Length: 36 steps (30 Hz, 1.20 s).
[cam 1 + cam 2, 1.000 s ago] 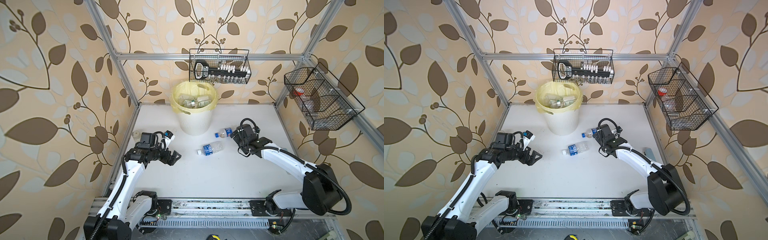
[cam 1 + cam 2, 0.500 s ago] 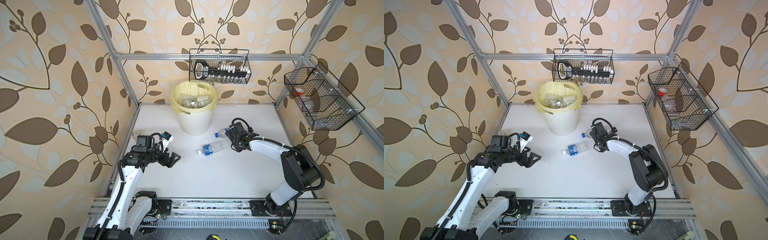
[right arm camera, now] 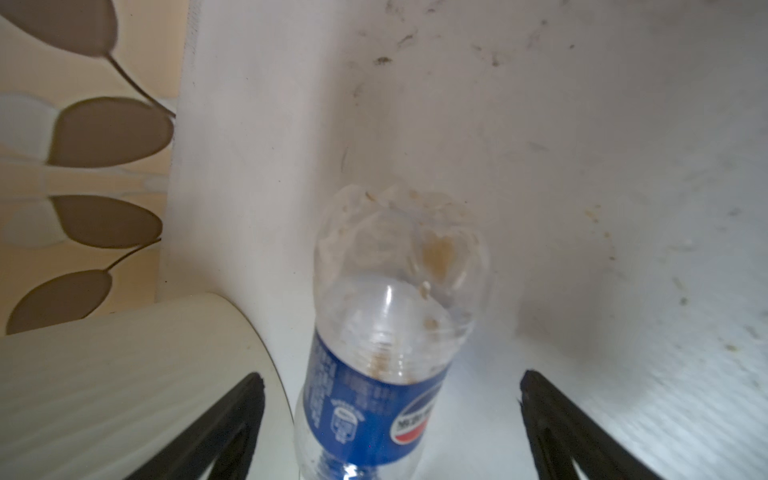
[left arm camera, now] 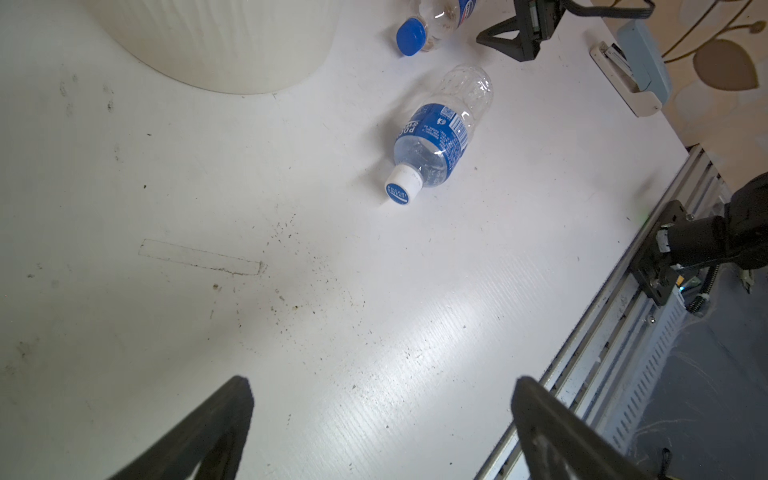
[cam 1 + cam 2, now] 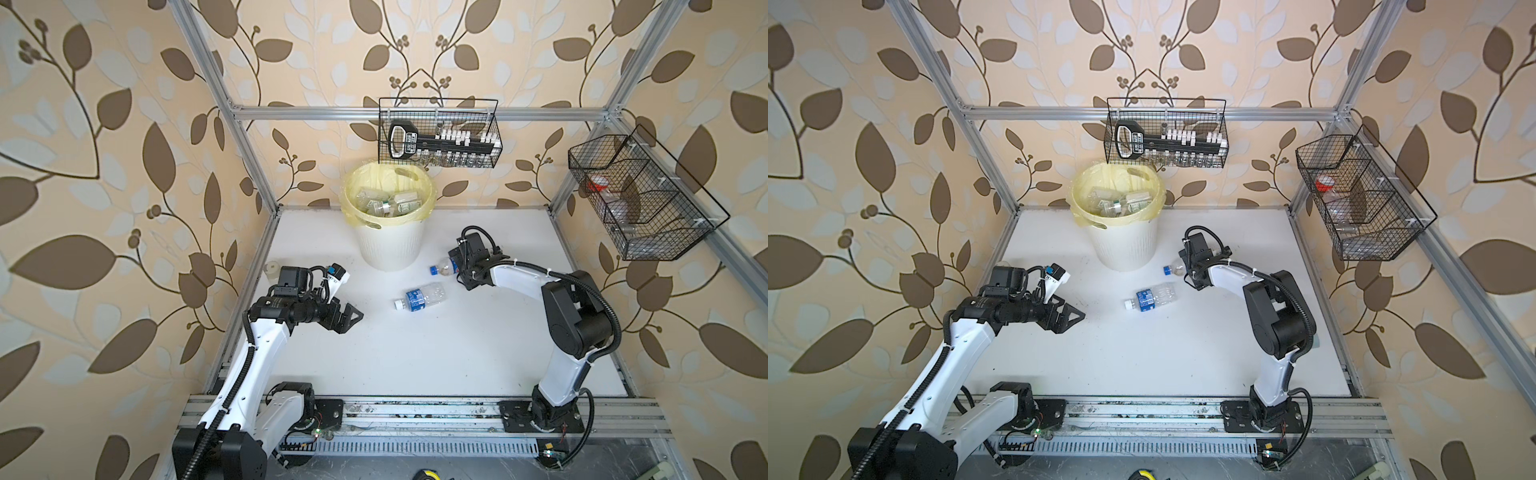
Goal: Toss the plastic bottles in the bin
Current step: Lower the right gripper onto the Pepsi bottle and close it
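The cream ribbed bin (image 5: 386,249) (image 5: 1125,249) with its yellow liner stands at the back of the table, with several plastic bottles (image 5: 384,203) inside. Two more bottles lie on the table. The blue-capped, blue-labelled one (image 5: 441,269) (image 5: 1172,270) (image 3: 390,316) lies between the spread fingers of my right gripper (image 5: 458,269) (image 3: 390,376); the gripper is open and does not touch it. The white-capped bottle (image 5: 422,297) (image 5: 1152,297) (image 4: 436,141) lies free at mid-table. My left gripper (image 5: 349,320) (image 4: 382,415) hovers open and empty, left of that bottle.
A squat white jar (image 5: 272,268) sits by the left edge. Black wire baskets hang on the back wall (image 5: 440,133) and the right wall (image 5: 640,199). A stapler-like grey item (image 4: 627,70) lies at the table's right edge. The bin's wall stands close beside my right fingers (image 3: 232,415).
My right gripper has moved left and down over the blue-capped bottle and now straddles it, and that arm's elbow has folded in. The left arm has hardly moved.
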Tool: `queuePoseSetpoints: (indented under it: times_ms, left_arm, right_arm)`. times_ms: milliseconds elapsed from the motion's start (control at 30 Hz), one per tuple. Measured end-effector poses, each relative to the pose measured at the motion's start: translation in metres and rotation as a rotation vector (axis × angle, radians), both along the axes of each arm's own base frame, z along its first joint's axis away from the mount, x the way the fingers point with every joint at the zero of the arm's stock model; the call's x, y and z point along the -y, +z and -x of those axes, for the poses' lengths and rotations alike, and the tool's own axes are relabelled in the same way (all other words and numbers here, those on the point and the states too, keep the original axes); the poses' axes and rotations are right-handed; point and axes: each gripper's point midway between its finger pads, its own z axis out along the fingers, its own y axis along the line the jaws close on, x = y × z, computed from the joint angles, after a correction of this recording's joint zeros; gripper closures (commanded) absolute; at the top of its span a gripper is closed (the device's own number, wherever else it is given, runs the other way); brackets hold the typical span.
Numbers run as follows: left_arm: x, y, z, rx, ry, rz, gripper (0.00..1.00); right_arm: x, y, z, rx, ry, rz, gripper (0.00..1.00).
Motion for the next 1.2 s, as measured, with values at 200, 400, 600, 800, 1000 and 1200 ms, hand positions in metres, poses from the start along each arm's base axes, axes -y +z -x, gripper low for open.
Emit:
queuePoseSetpoints:
  times_ms: [200, 400, 600, 800, 1000, 1200]
  left_arm:
    - [0.0, -0.002, -0.001, -0.01, 0.0, 0.0, 0.01]
    - [-0.003, -0.004, -0.003, -0.008, 0.013, -0.015, 0.01]
    - [-0.007, -0.013, -0.006, -0.039, 0.03, -0.043, 0.01]
    - [-0.01, -0.015, -0.007, -0.041, 0.038, -0.058, 0.01]
    - [-0.01, -0.015, -0.007, -0.041, 0.04, -0.061, 0.01]
    - [-0.011, -0.016, -0.007, -0.041, 0.041, -0.063, 0.01]
  right_arm:
    - [-0.01, -0.004, -0.022, -0.019, -0.001, 0.002, 0.04]
    - [-0.011, -0.003, -0.027, -0.018, -0.017, -0.011, 0.13]
    - [-0.01, -0.007, -0.025, -0.031, -0.015, -0.006, 0.23]
    - [-0.026, -0.014, -0.032, -0.015, 0.052, -0.052, 0.33]
    - [-0.037, -0.023, -0.026, -0.022, 0.12, -0.06, 0.38]
    - [-0.042, -0.025, -0.026, 0.012, 0.209, -0.052, 0.45]
